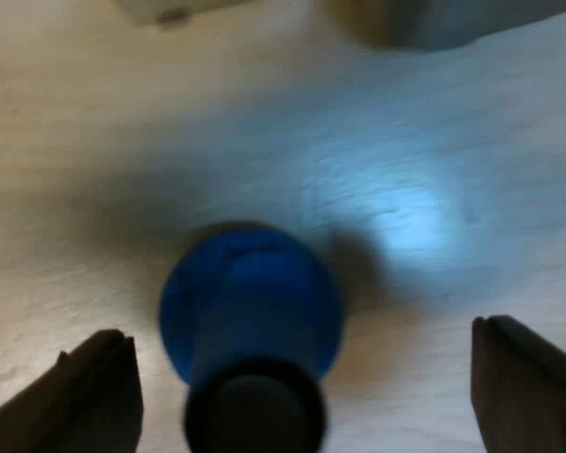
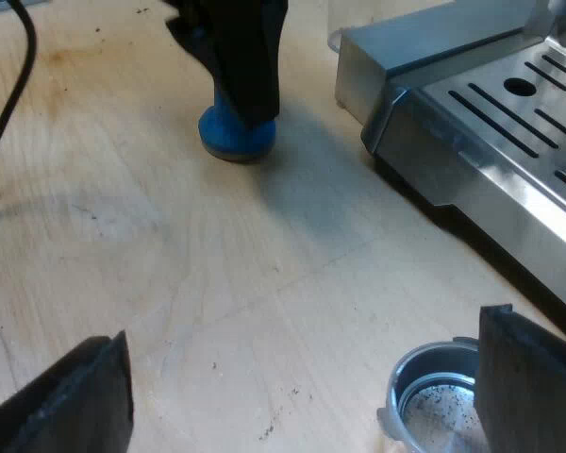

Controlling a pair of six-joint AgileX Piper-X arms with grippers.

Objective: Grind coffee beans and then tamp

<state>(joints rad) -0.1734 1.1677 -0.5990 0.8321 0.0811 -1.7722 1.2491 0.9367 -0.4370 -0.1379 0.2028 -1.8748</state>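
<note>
Left wrist view: a blue tamper (image 1: 252,302), round-bodied with a black knob on top, stands upright on the pale wooden table (image 1: 94,189). The left gripper (image 1: 299,330) hangs over it, released. Its two black fingers (image 1: 85,392) stand wide apart, one on each side of the tamper, with bare wood between each finger and the blue body.

Right wrist view: the right gripper (image 2: 304,326) is low over the same table (image 2: 123,217). It is also released, its fingers (image 2: 66,401) spread wide and holding nothing. Just beside one finger a round metal holder (image 2: 432,401) sits mouth up on the wood, with dark specks of grounds across its bottom. Whether the finger touches it I cannot tell, and its handle is hidden.

Beyond the holder stands a brushed-steel espresso machine (image 2: 406,66) with a slotted drip tray (image 2: 519,113), and the holder lies near the foot of its front. Farther off, well apart from the holder, the tamper (image 2: 236,137) stands near the machine's corner. The left gripper (image 2: 241,94) is down over it, covering its top so that only the blue base shows.
</note>
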